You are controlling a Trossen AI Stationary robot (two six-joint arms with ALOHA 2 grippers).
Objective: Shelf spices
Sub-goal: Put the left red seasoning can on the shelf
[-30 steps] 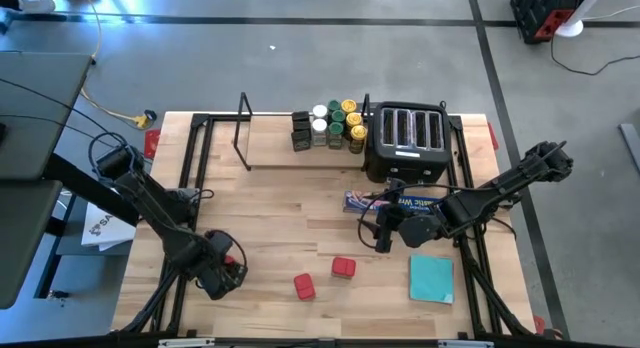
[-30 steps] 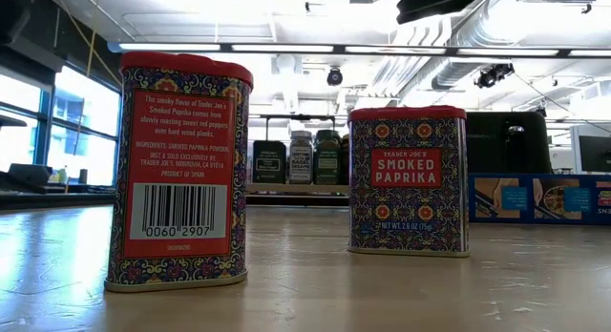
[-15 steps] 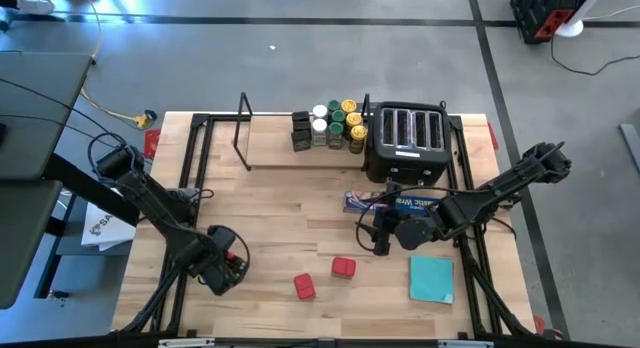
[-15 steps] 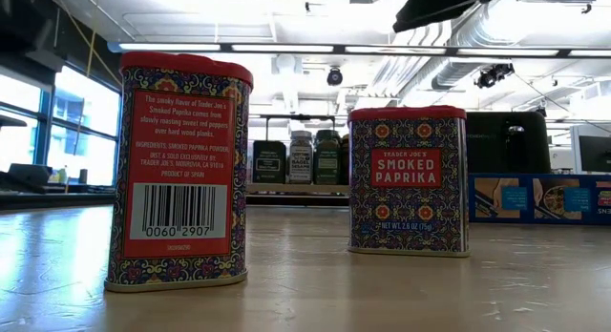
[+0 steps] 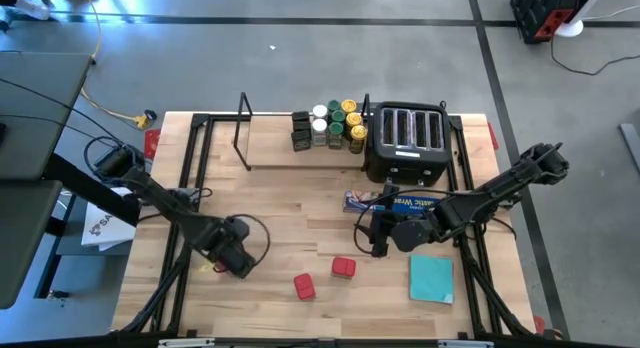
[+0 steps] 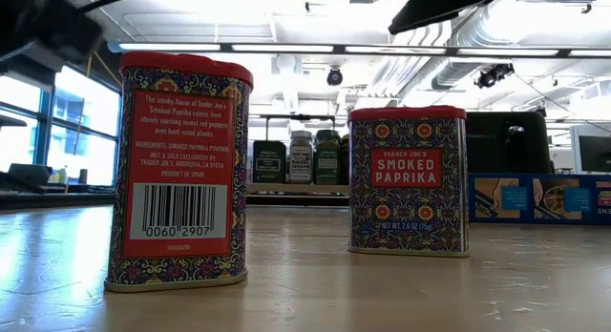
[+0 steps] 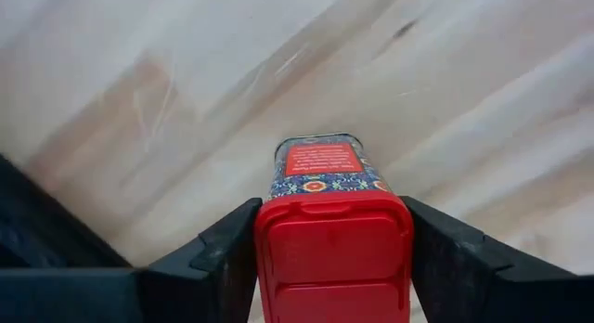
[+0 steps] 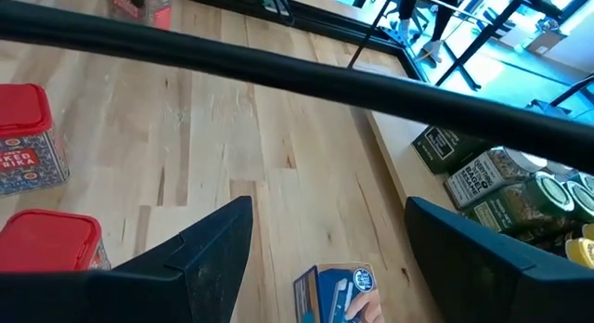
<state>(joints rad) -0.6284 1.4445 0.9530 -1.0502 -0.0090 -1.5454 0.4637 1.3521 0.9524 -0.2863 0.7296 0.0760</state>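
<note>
Squarely between the left gripper's [image 7: 334, 258] fingers [image 7: 223, 253], a red tin [image 7: 332, 244], both sides clamped.

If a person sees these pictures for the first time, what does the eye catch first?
Two red paprika tins stand on the bare wood near the table's front edge, filling the low view. The left gripper clamps a third red tin by its sides. Far back, jars crowd the shelf beside a black toaster.

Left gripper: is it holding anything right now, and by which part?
Yes. The left gripper has a red-lidded tin between its fingers, clasped by its two sides near the lid. The right gripper holds nothing.
</note>
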